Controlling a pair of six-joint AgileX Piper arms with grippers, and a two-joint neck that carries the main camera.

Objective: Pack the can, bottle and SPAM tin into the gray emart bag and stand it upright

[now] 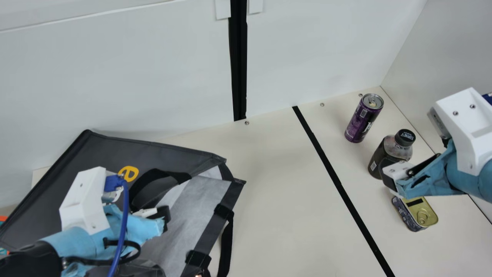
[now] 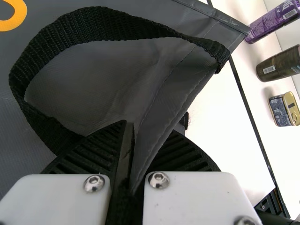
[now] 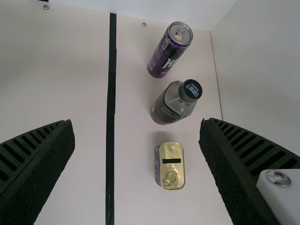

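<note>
Left gripper (image 2: 147, 131), its fingers pinched together on a fold of the gray bag (image 1: 111, 146), which lies over with its pale-lined mouth gaping toward the middle of the counter (image 1: 276, 207). Right gripper (image 3: 137, 124), fingers spread wide and empty, hangs near the can (image 1: 364, 118), bottle (image 1: 385, 155) and tin (image 1: 417, 211); it would do best to line up squarely and grip one snugly without tipping its neighbors, while the left pinch holds the mouth open. A yellow emblem marks the bag; print shows on the can, bottle label and cap, and tin.
</note>
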